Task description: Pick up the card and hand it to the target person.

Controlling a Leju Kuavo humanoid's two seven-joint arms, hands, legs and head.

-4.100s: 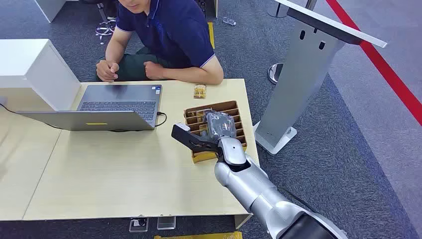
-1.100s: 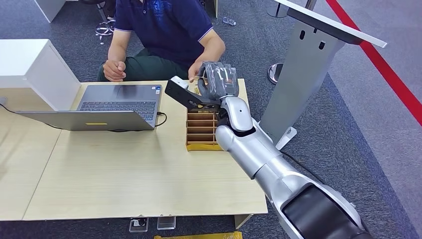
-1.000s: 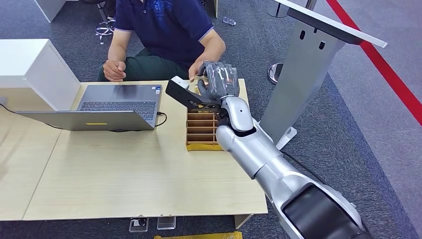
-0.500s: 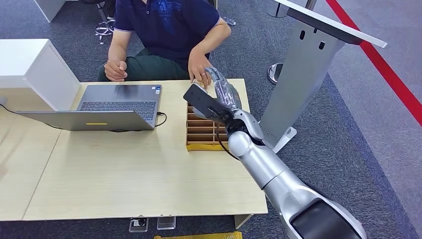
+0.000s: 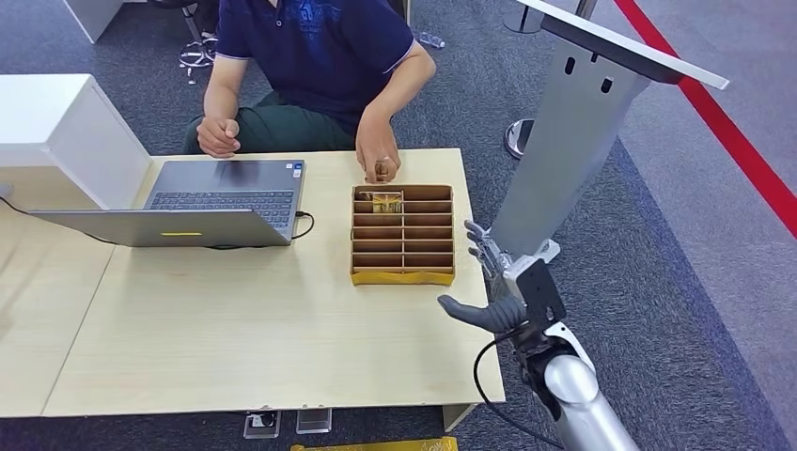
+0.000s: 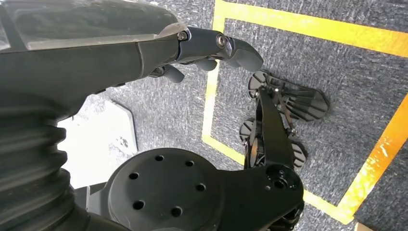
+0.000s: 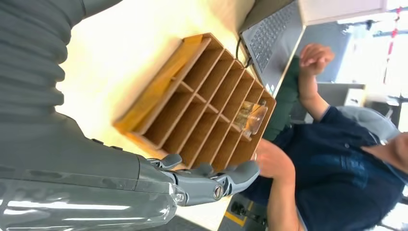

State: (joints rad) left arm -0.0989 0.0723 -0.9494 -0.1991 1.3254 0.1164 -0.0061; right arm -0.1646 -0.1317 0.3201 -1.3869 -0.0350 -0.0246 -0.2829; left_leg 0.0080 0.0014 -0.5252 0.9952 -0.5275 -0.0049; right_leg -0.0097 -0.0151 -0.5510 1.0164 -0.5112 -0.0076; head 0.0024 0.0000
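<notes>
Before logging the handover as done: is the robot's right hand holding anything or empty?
Empty. The right hand has its fingers spread with nothing between them, off the table's edge beside the wooden organizer.

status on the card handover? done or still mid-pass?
Looks done. The right hand is empty, fingers apart, off the table's right edge. The person's hand rests on the table beyond the wooden tray, apparently on the card. In hand: nothing. One clear-sleeved card sits in the tray. Left: nothing evident.
</notes>
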